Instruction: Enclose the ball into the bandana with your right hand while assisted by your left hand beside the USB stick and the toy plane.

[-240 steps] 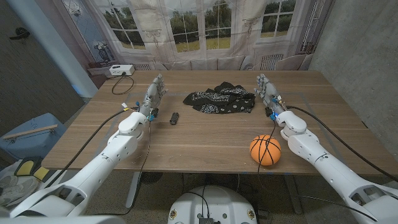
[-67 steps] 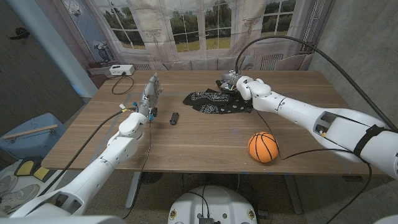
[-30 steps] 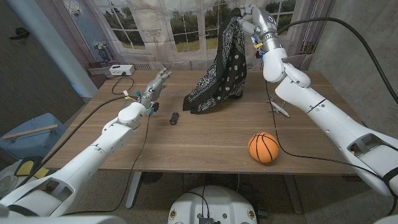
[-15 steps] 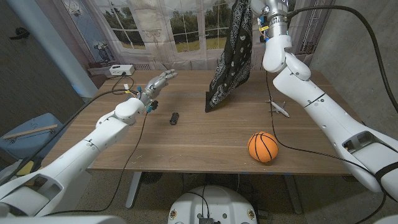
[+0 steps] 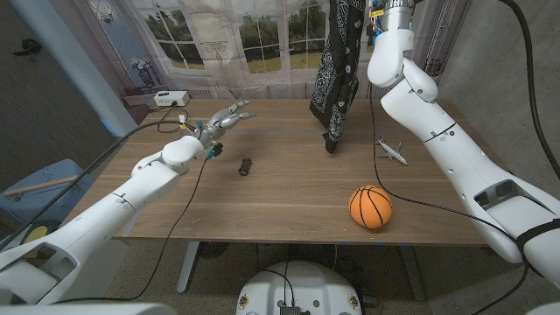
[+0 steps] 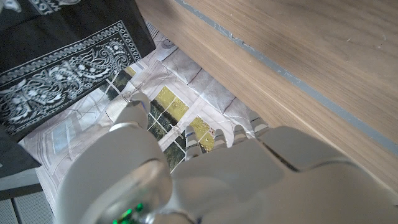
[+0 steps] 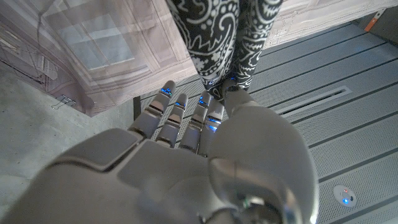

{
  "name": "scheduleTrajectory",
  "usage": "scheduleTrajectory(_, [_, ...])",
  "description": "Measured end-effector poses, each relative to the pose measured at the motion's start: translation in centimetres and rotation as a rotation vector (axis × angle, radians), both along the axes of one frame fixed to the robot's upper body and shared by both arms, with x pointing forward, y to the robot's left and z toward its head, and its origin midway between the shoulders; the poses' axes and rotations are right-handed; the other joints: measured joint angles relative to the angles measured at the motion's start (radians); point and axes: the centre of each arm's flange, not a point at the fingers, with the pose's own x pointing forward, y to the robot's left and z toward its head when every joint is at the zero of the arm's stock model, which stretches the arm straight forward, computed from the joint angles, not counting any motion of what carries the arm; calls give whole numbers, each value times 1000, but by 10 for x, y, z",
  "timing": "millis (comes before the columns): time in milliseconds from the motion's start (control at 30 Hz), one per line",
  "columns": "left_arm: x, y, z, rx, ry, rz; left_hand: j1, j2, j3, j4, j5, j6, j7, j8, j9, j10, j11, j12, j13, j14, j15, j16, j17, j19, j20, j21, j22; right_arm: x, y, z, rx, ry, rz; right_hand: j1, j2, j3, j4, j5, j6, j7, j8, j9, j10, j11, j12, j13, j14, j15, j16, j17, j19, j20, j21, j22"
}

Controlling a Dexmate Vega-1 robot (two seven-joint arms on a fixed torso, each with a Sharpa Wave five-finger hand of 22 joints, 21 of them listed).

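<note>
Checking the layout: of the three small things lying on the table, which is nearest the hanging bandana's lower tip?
The toy plane, white, just right of the bandana; the USB stick and ball lie farther.

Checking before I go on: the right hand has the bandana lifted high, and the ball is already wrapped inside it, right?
Not quite. The right hand does hold the bandana high, but the head view shows the ball bare on the table, apart from the cloth.

Balls: one, orange ball (image 5: 371, 206) on the surface (image 5: 280, 197).
Bandanas: one, black patterned bandana (image 5: 339, 61), hanging.
USB sticks: one, dark USB stick (image 5: 246, 166).
Toy planes: one, white toy plane (image 5: 391, 150).
Hands: two, left hand (image 5: 224, 119) and right hand (image 7: 205, 118).
White boxes: one white box (image 5: 168, 99), far corner.
</note>
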Motion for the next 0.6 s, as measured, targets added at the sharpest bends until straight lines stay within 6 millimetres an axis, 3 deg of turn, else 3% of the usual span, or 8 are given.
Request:
scheduleTrajectory(200, [4, -9, 1, 19, -3, -1, 33, 0, 5, 5, -7, 40, 44, 10, 1, 3, 7, 0, 5, 0, 0, 0, 0, 0, 0, -7, 0, -14, 5, 8, 20, -48, 10, 0, 0, 0, 0, 0, 5, 5, 0, 0, 5, -5, 0, 0, 0, 0, 0, -3, 0, 0, 0, 0])
scheduleTrajectory(300, [7, -15, 0, 26, 1, -7, 53, 6, 9, 9, -14, 109, 2, 28, 1, 2, 12, 0, 5, 0, 0, 0, 0, 0, 0, -15, 0, -23, 9, 12, 29, -77, 15, 5, -5, 0, 0, 0, 5, 5, 0, 0, 9, -1, 0, 0, 0, 0, 0, -3, 0, 0, 0, 0])
scheduleTrajectory(367, [8, -17, 0, 29, 2, -12, 53, 7, 2, 17, -14, 167, -2, 41, 1, 3, 6, 0, 5, 0, 0, 0, 0, 0, 0, -24, 0, -26, 12, 14, 31, -86, 20, 8, -6, 0, 0, 0, 5, 5, 0, 0, 16, -1, 0, 0, 0, 0, 0, -3, 0, 0, 0, 0])
scheduleTrajectory(433, [12, -22, 0, 32, 5, -23, 53, 7, -7, 26, -21, 211, 13, 48, 1, 2, 5, 0, 4, 4, -4, 0, 0, 0, 0, -31, 1, -32, 15, 17, 35, -111, 18, 13, -3, -1, -1, 0, 5, 5, 0, 0, 16, -1, 0, 0, 0, 0, 0, -3, 0, 0, 0, 0])
scheduleTrajectory(533, [14, -26, 0, 40, 10, -45, 34, -12, -23, 42, -21, 266, 56, 54, 1, 2, 5, 0, 4, 4, -15, 0, 0, 0, 0, -37, 3, -37, 18, 20, 37, -130, 21, 14, -1, -4, 1, 0, 5, 5, 0, 0, 15, -1, 0, 0, 4, -4, 0, -3, 0, 0, 0, 0])
scheduleTrajectory(600, [17, -31, 1, 41, 16, -72, 23, -23, -37, 45, -21, 278, 68, 54, 1, 2, 5, 0, 4, 4, -15, 0, 0, 0, 0, -44, 3, -41, 21, 22, 37, -145, 22, 14, -1, -5, 0, 0, 5, 5, 0, 0, 15, -1, 0, 0, 4, -4, 0, -3, 0, 0, 0, 0])
